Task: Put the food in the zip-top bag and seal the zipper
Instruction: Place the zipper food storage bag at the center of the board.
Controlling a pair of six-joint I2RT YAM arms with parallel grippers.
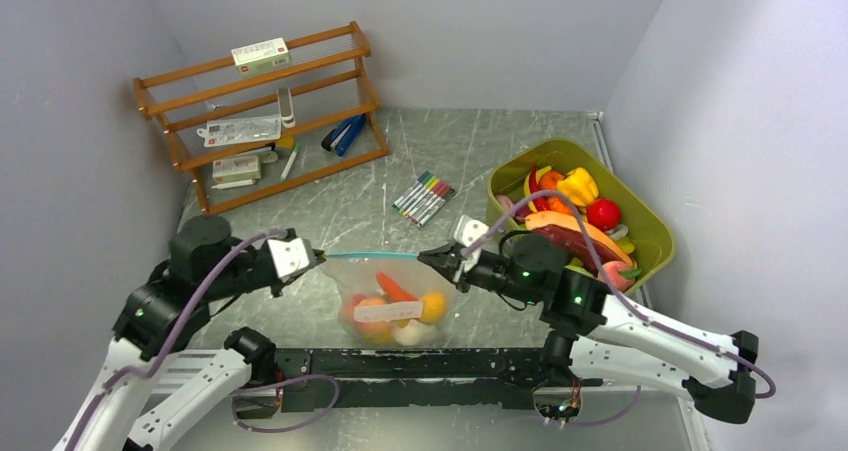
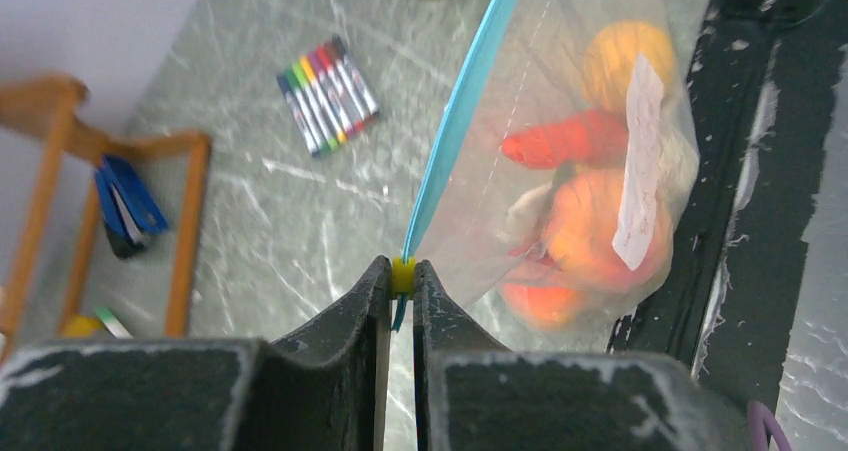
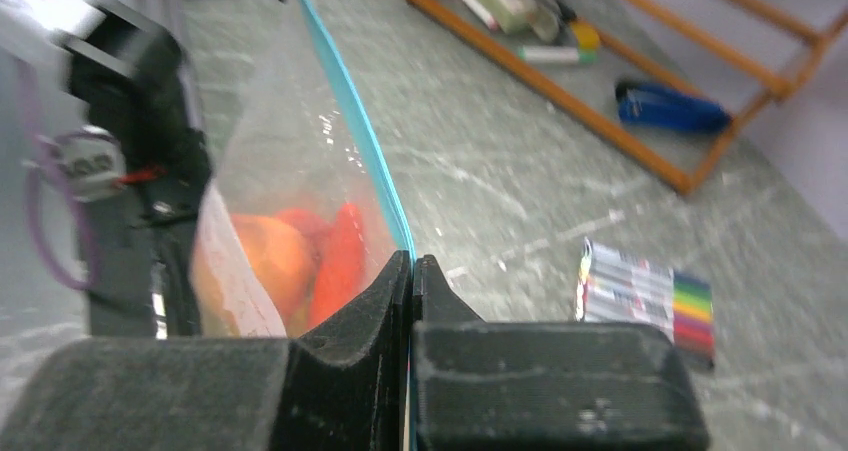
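zip-top bag [image 1: 392, 311] strung taut between the two grippers.
we see the left gripper [image 1: 318, 263] clamped on one end of the zipper [image 1: 372, 255] and the right gripper [image 1: 425, 257] clamped on the other end; the food [image 1: 396, 299] sits inside the bag, hanging below both.

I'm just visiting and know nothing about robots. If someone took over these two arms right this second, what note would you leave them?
Grippers: the left gripper is shut on one end of the zipper; the right gripper is shut on the other end.
Where: the zip-top bag is stretched between them, zipper pulled taut.
Done: several pieces of food are inside the bag.
Left: check the seal. The zipper looks like one closed line, but I cannot tell whether it is pressed shut all along. More toy pieces sit in the green tub.
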